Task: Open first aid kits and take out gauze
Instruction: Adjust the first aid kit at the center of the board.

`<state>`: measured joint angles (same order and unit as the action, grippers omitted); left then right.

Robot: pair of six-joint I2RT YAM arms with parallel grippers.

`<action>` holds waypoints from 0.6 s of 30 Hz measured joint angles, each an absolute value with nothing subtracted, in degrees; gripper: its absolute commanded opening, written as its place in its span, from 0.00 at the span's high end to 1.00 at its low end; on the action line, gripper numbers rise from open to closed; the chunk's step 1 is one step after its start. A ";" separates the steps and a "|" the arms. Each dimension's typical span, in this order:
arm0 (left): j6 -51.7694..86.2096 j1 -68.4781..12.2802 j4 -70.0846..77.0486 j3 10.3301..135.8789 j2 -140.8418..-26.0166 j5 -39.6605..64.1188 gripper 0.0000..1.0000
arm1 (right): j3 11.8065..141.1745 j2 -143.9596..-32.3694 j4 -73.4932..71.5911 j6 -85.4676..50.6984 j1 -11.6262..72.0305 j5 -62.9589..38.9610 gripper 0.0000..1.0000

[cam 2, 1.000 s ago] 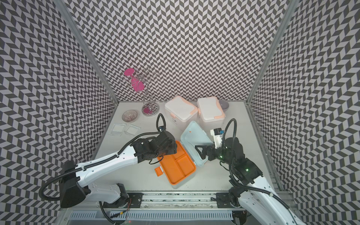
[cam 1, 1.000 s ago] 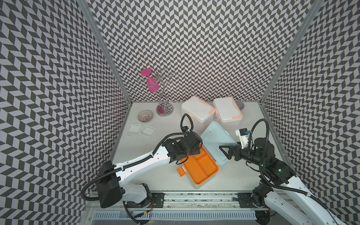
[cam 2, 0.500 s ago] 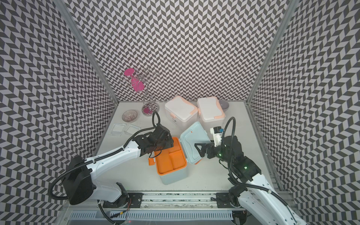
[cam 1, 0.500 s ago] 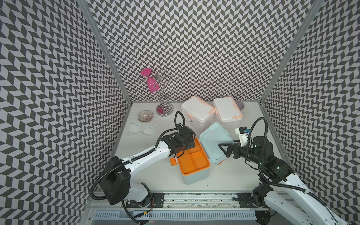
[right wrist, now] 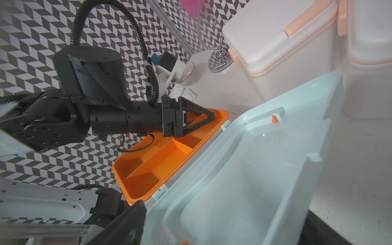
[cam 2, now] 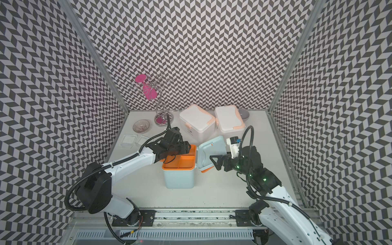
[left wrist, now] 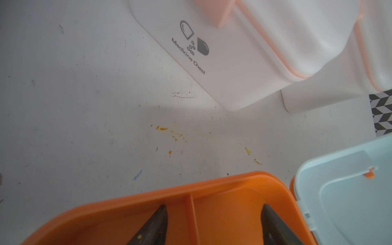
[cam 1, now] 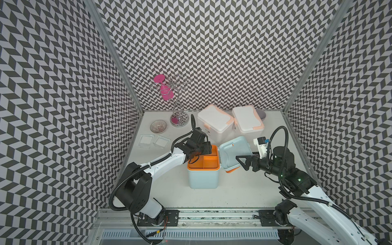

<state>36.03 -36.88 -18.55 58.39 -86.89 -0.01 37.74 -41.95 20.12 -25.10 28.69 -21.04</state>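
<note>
The pale blue first aid kit (cam 1: 203, 180) stands upright mid-table. Its lid (cam 1: 233, 152) hangs open to the right and the orange divided tray (cam 1: 209, 163) shows with nothing in it. My left gripper (cam 1: 209, 148) is open over the tray's far end, and in the left wrist view its fingers straddle the tray divider (left wrist: 192, 212). My right gripper (cam 1: 244, 162) is wide open at the lid's inner face (right wrist: 254, 169). Two white first aid kits (cam 1: 214, 122) (cam 1: 247, 119) stand shut at the back. Two gauze pads (cam 1: 145, 141) (cam 1: 161, 141) lie on the table at the left.
A ribbed glass bowl (cam 1: 158, 126) and a wire stand (cam 1: 179, 118) holding a pink glass sit at the back left. A grey bowl (cam 1: 261, 114) is behind the right white kit. Patterned walls close three sides of the table (cam 1: 244, 191).
The blue kit has swung from slanted to square and upright, and shifted left. My left gripper went with it over the tray. My right gripper has opened wider beside the lid.
</note>
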 measured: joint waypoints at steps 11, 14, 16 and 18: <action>39.55 -40.12 -11.00 43.81 -72.16 -0.62 0.26 | 37.52 -37.52 21.06 -25.12 28.69 -22.33 0.00; 40.14 -40.12 -9.69 42.92 -71.64 -0.99 0.26 | 37.52 -37.67 21.76 -25.32 28.69 -21.78 0.00; 40.16 -40.10 -9.26 42.96 -71.99 -1.30 0.25 | 37.52 -38.26 22.59 -25.39 28.69 -20.93 0.00; 40.03 -40.10 -8.88 43.42 -72.77 -1.76 0.25 | 37.56 -38.83 23.40 -25.50 28.69 -20.03 0.00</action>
<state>40.03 -40.10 -8.88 43.42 -72.77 -1.76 37.56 -38.83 23.40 -25.50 28.69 -20.03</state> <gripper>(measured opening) 0.745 0.998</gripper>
